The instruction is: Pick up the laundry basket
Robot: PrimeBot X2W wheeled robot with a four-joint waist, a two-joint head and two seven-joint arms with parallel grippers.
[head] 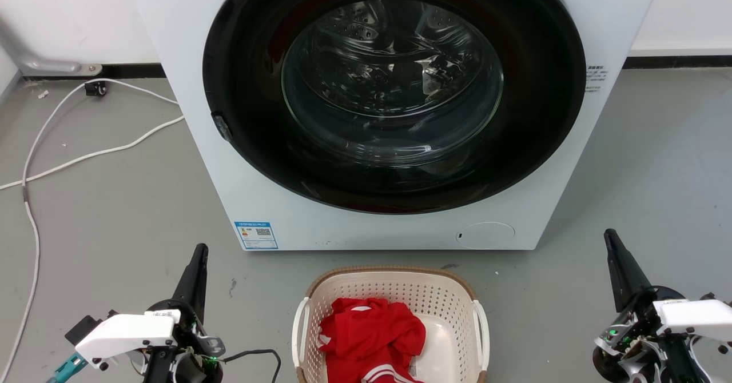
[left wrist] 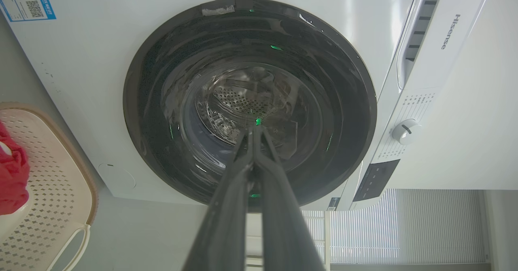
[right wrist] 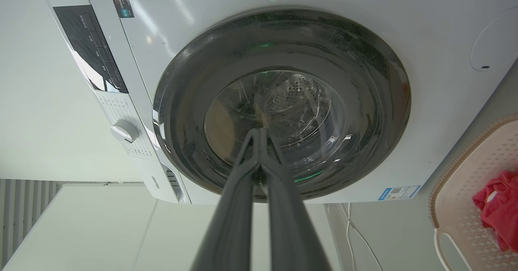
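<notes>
1. The basket [head: 394, 270] stands on the floor [head: 114, 217] just in front of the washing machine [head: 229, 143], below the middle of its round door [head: 394, 86].
2. A red cloth [head: 372, 331] lies bunched inside the basket, towards the side away from the washing machine.
3. The basket's two white handles [head: 298, 331] sit on its left and right sides, and nothing touches either one.
4. The left jaws are closed on nothing. In the left wrist view the two dark fingers [left wrist: 226, 206] lie pressed together and point at the washing machine's door.
5. In the head view the left jaws are held nearly level at about door height in front of the washing machine, just outside its left front corner.
6. The right jaws are closed on nothing as well. In the right wrist view their fingers [right wrist: 283, 206] meet at the tips and point at the same door.
7. The right jaws are held nearly level at about door height in front of the washing machine, out past its right front corner.
8. The basket lies between the two pairs of jaws, well apart from both and a little nearer the left pair.
9. Each wrist view catches part of the basket at its edge, off to the side of the fingers.
10. A white cable [head: 86, 154] trails over the floor to the left of the washing machine.
</notes>
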